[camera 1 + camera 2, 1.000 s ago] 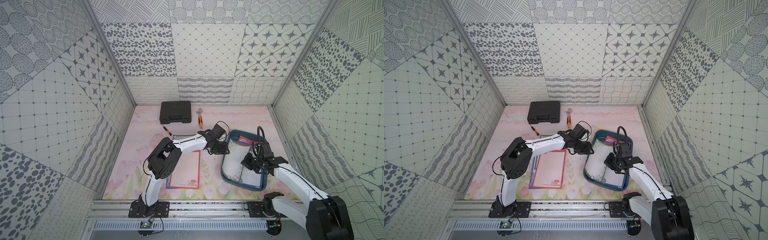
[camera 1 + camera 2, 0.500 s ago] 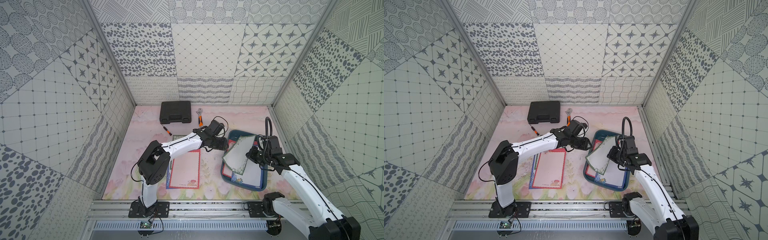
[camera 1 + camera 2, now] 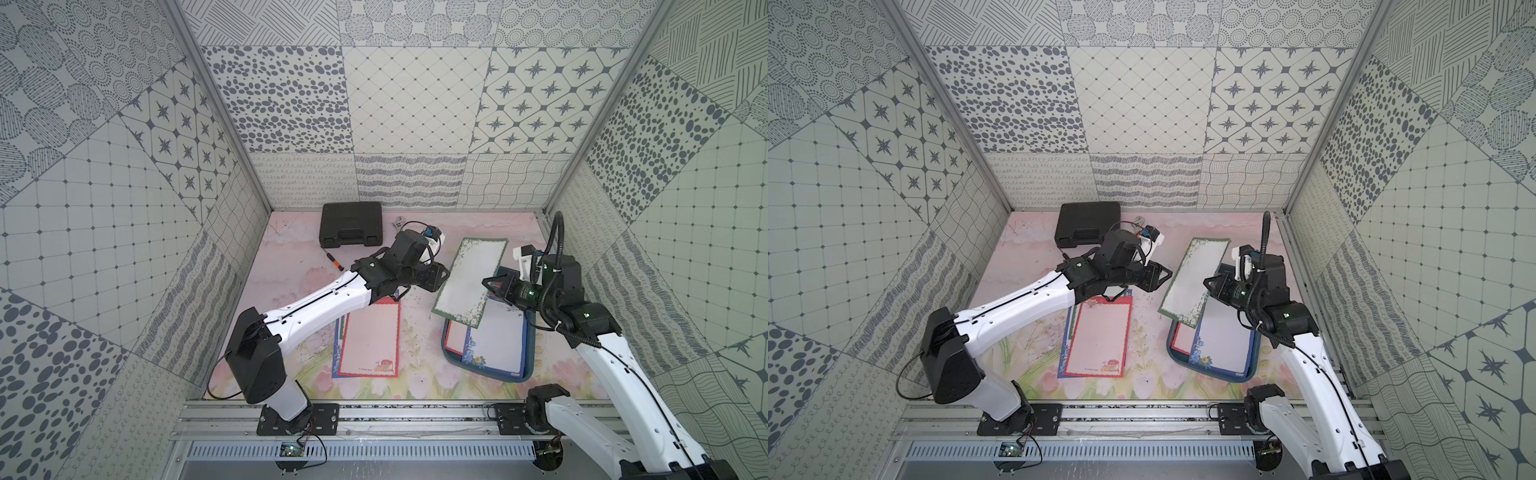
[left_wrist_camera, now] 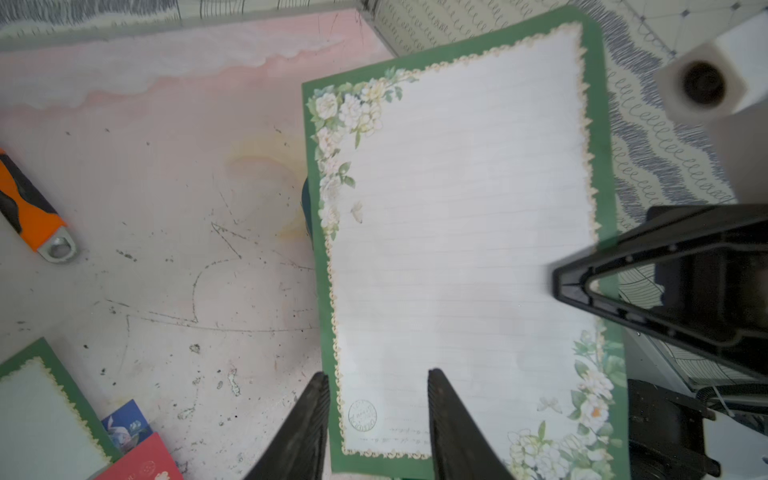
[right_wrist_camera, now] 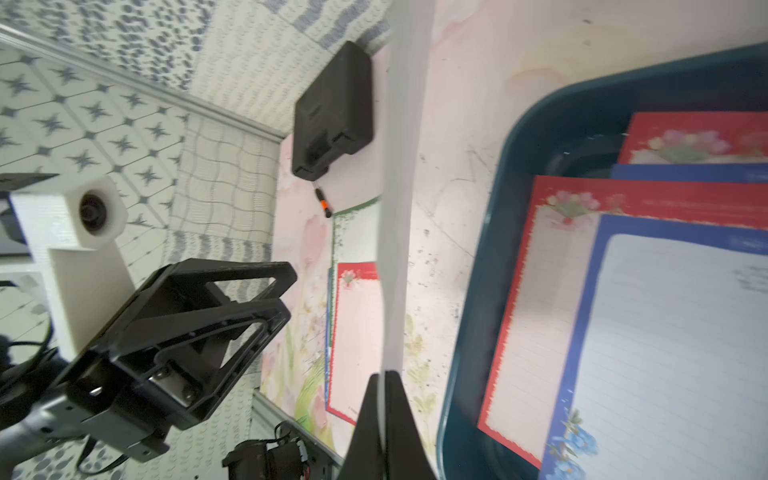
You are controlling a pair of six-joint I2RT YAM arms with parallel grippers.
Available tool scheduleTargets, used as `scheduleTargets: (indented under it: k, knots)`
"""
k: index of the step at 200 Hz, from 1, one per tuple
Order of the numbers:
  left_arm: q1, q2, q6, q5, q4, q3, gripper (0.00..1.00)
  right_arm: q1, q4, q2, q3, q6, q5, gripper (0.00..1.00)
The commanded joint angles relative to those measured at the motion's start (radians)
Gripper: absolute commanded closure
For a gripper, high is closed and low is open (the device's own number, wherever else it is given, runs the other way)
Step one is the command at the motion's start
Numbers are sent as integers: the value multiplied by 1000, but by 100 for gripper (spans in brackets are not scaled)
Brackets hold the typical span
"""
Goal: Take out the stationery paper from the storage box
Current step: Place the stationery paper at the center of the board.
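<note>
A green-bordered sheet of stationery paper (image 3: 469,282) (image 3: 1192,282) hangs tilted in the air above the far left part of the dark teal storage box (image 3: 446,345) (image 5: 478,291). My right gripper (image 3: 486,283) (image 5: 380,376) is shut on its right edge. A blue-bordered sheet (image 3: 496,340) and red-bordered sheets (image 3: 455,338) lie in the box. My left gripper (image 3: 444,274) (image 4: 376,374) is open just left of the raised sheet (image 4: 457,249), holding nothing. In the right wrist view it stands apart from the sheet.
Sheets lie stacked on the mat left of the box, a red-bordered one (image 3: 370,336) on top. A black tool case (image 3: 351,224) sits at the back, with an orange screwdriver (image 3: 332,259) and an orange-handled wrench (image 4: 29,208) nearby.
My right gripper has lifted the green-bordered sheet up out of the box and tilted it. My left gripper has risen too, staying just left of the sheet.
</note>
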Motion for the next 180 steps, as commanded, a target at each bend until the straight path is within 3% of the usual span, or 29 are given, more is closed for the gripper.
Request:
scheduleTargets:
  k: [1, 54, 111, 180]
  knots:
    - [-2, -150, 187, -56, 132, -69, 57, 0, 205, -31, 25, -36, -187, 99]
    - [14, -260, 281, 3, 62, -31, 53, 3, 382, -95, 37, -130, -315, 100]
    - [20, -321, 297, 135, 103, -56, 49, 19, 628, -113, 8, -75, -418, 100]
    - [29, -344, 311, 318, 105, -24, 51, 43, 689, -126, 42, -106, -498, 100]
